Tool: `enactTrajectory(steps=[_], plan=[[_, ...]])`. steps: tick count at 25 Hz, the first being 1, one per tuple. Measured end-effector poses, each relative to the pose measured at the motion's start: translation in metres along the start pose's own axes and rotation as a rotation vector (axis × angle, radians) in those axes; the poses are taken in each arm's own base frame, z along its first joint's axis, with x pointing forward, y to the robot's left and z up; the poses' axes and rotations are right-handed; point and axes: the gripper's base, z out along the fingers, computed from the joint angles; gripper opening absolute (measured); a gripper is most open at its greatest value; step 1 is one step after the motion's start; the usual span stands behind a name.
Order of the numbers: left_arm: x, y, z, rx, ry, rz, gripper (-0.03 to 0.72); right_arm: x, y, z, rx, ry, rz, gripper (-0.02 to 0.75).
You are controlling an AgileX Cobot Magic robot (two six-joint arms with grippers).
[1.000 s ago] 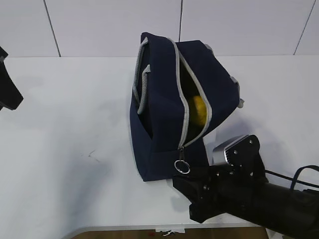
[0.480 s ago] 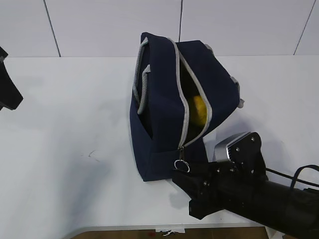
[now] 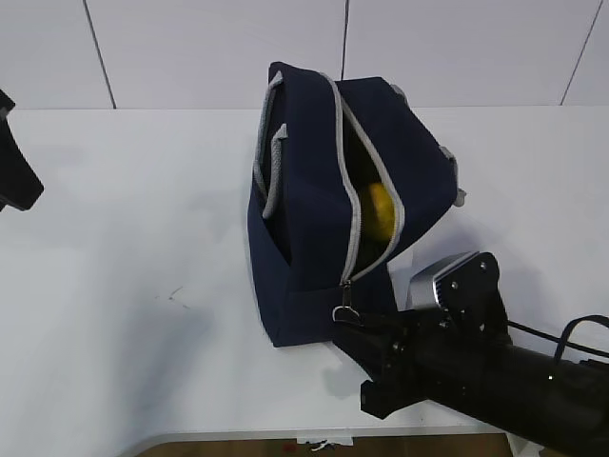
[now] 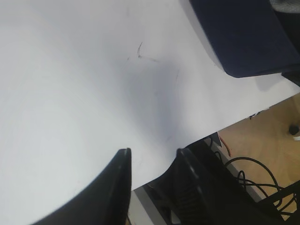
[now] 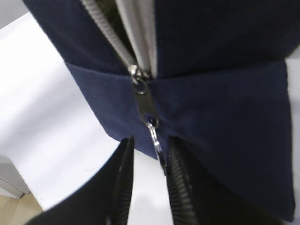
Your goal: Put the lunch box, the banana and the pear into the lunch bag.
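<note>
Lunch bag (image 3: pixel 324 209) lies tipped on the white surface (image 3: pixel 143 286), mid-frame in the exterior view; long axis runs from near edge toward far wall, leaning slightly right; zipper mouth faces up and right, gaping along most of its length; grey handles (image 3: pixel 271 152) on the left flank. Inside the opening a rounded yellow fruit (image 3: pixel 379 211) shows; banana or pear, cannot tell; nothing else of the contents visible. Metal ring pull (image 5: pixel 157 146) hangs from the slider at the bag's near end; right hand (image 5: pixel 147 180) has its two fingers set either side of the ring, close in, closing on it but not yet pinching it. Left hand (image 4: pixel 152 176) hovers over bare surface near the front edge, fingers parted, holding nothing, well apart from the bag.
</note>
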Motion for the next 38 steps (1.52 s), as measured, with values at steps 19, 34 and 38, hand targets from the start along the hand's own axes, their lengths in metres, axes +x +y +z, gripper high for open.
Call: enactTrajectory(steps=[19,34,38], plan=[[0.0,0.0,0.0,0.0,0.002,0.0,0.244,-0.006,0.001,-0.002,-0.001,-0.018,0.017,-0.009],[0.0,0.0,0.0,0.0,0.002,0.0,0.244,-0.051,0.015,-0.043,0.053,-0.037,0.032,-0.009],[0.0,0.0,0.0,0.0,0.002,0.0,0.244,-0.059,0.017,-0.053,0.075,-0.033,0.022,-0.009]])
